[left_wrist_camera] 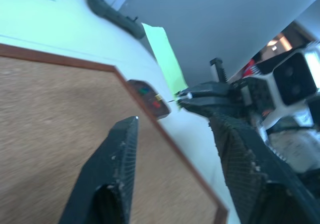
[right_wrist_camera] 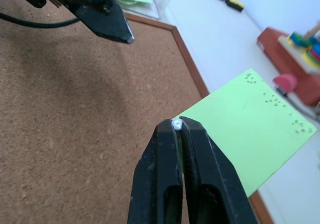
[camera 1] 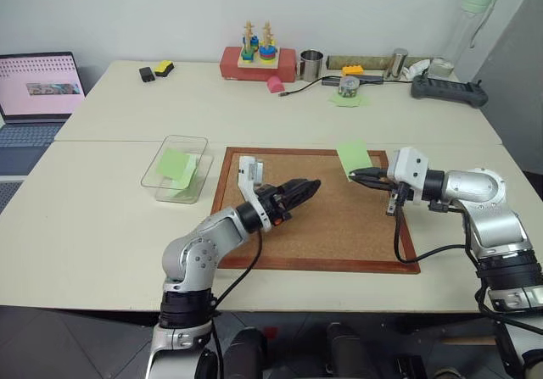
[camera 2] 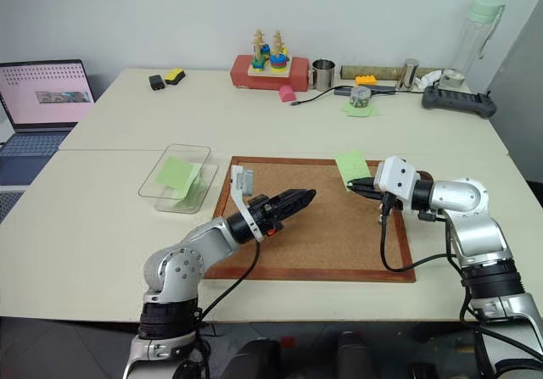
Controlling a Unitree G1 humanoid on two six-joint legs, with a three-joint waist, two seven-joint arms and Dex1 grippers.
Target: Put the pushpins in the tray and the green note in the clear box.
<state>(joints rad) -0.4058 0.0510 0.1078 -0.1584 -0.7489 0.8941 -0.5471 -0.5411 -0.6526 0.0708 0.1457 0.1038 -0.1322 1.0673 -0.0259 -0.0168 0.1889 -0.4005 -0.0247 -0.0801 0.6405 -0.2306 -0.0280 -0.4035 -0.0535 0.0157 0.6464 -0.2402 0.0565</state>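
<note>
- Pale bench (camera 1: 110,218) tops meet under a grey wall, with a wood-framed cork board (camera 1: 339,226) lying at the near edge
- Right tool (right_wrist_camera: 177,125) has its black fingers pressed together on one corner of the green note (right_wrist_camera: 250,134), holding the sheet up off the cork at the board's far right corner; tiny pin marks dot the paper
- Left tool (left_wrist_camera: 175,154) hovers over the middle of the board with its fingers apart and nothing between them, pointing toward the right tool
- Clear box (camera 1: 161,154) sits on the bench just left of the board, with green paper (camera 1: 176,165) inside
- Small dark tray (left_wrist_camera: 148,97) rests just beyond the board's far right corner, with reddish and green specks in it
</note>
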